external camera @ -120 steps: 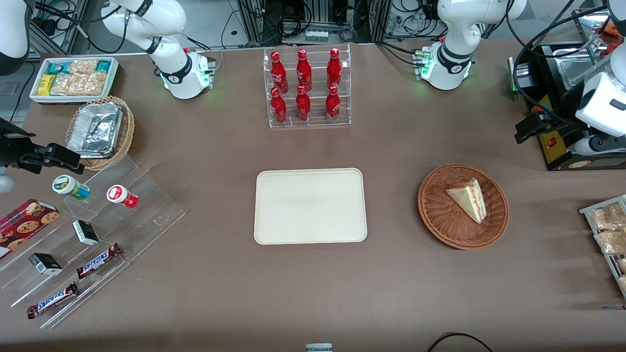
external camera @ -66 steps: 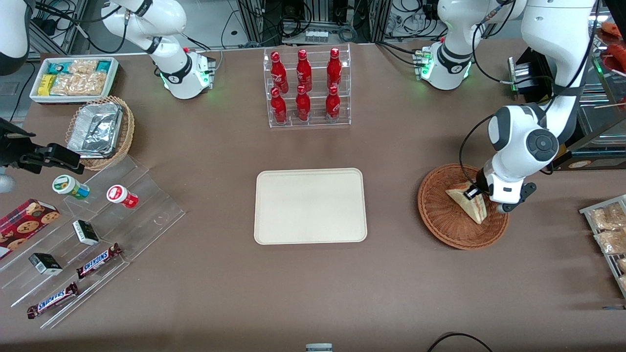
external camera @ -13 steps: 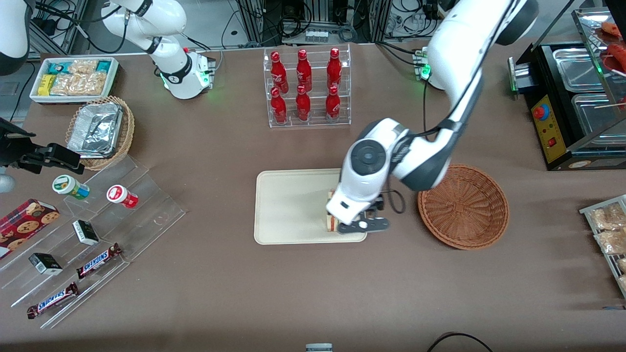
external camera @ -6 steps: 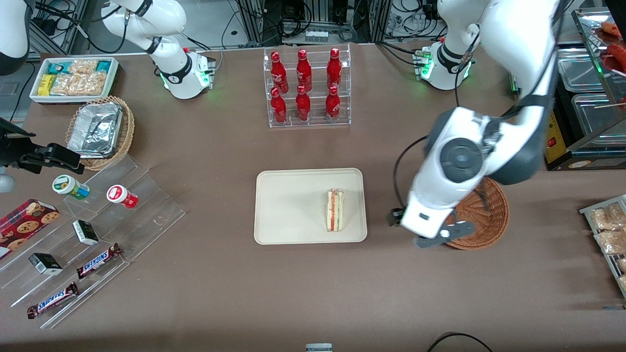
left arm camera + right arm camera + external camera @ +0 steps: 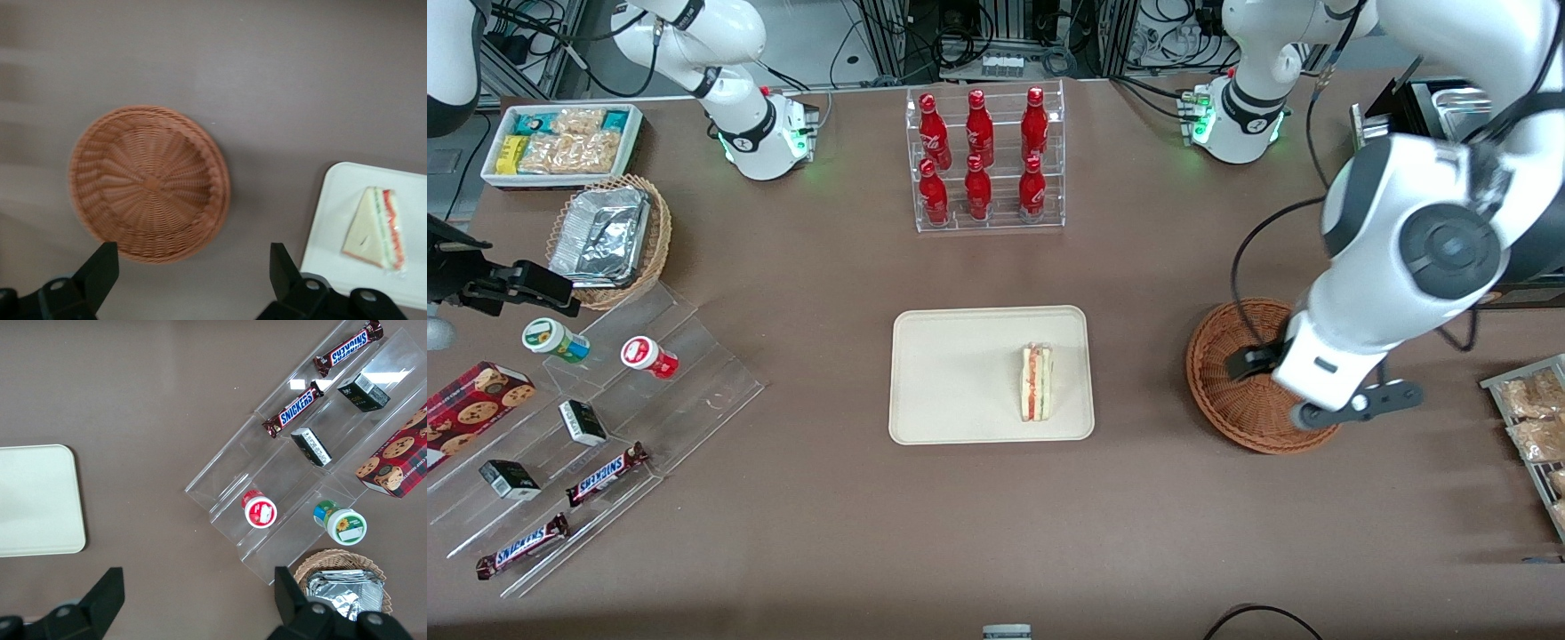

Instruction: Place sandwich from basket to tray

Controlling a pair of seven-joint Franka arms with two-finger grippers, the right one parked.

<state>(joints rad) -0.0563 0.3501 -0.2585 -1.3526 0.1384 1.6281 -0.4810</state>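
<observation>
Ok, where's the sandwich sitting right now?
The sandwich lies on the tray, near the tray's edge closest to the basket. The open gripper hangs above that basket.

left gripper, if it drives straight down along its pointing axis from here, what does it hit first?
Probably bare table or the basket rim. The gripper, fingers open, hangs high above the table; the wrist view puts the basket's edge and bare table between its fingertips. The sandwich lies on the tray, clear of that line. Depth is uncertain.

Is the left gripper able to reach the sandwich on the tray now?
Probably yes. The gripper is open above the empty basket; the sandwich lies uncovered on the tray, nothing between.
</observation>
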